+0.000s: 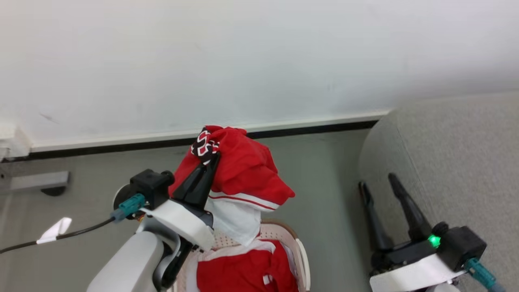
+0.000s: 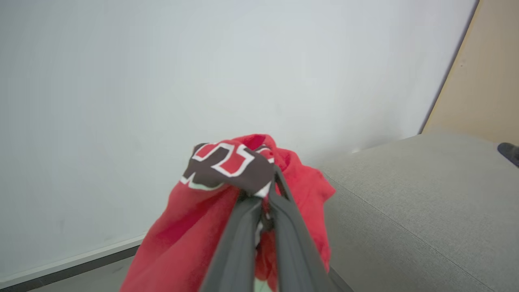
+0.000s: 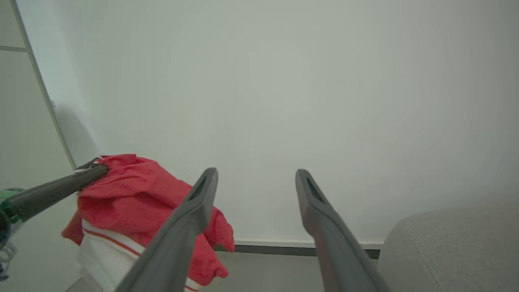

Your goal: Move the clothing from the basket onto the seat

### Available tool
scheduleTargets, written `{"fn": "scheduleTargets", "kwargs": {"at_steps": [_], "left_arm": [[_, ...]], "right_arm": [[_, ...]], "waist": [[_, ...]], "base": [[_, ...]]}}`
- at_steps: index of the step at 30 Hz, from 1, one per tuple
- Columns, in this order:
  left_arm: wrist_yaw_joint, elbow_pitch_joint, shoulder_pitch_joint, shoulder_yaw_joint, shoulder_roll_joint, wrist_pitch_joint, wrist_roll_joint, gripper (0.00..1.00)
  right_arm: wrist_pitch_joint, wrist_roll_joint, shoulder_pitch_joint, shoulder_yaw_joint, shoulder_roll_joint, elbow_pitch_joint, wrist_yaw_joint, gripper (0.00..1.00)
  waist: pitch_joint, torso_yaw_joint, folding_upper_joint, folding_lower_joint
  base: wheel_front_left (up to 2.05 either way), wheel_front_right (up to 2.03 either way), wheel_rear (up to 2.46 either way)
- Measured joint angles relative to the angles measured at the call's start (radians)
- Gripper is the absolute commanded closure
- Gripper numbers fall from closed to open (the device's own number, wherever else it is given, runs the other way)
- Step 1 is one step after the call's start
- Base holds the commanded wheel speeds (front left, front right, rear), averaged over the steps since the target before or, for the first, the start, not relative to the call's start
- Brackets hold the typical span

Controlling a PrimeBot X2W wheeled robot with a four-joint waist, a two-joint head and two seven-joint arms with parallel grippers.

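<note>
Jaws pinching a red-and-white fabric jersey (image 1: 247, 170), my left gripper (image 1: 215, 156) is hovering above the cream perforated plastic basket (image 1: 301, 247), right gripper (image 1: 377, 180) gaping.

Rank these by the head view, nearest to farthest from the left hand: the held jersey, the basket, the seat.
1. Held jersey: clamped in the left hand.
2. Basket: below the hand, on the floor.
3. Seat: off to the robot's right.
</note>
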Motion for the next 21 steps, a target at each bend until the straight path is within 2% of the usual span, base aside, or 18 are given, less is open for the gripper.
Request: {"fn": "scheduleTargets", "kwargs": {"at_steps": [9, 21], "left_arm": [[0.039, -0.130, 0.000, 0.010, 0.020, 0.038, 0.000, 1.00], [0.061, -0.220, 0.009, 0.008, 0.042, 0.069, -0.002, 1.00]], "right_arm": [[0.000, 0.012, 0.034, 0.045, 0.000, 0.018, 0.000, 0.00], [0.000, -0.003, 0.030, 0.094, 0.000, 0.031, 0.000, 0.00]], "waist": [[-0.066, 0.041, 0.0000, 0.0000], [-0.053, 0.063, 0.0000, 0.0001]], "base": [[0.00, 0.00, 0.00], [0.00, 0.00, 0.00]]}}
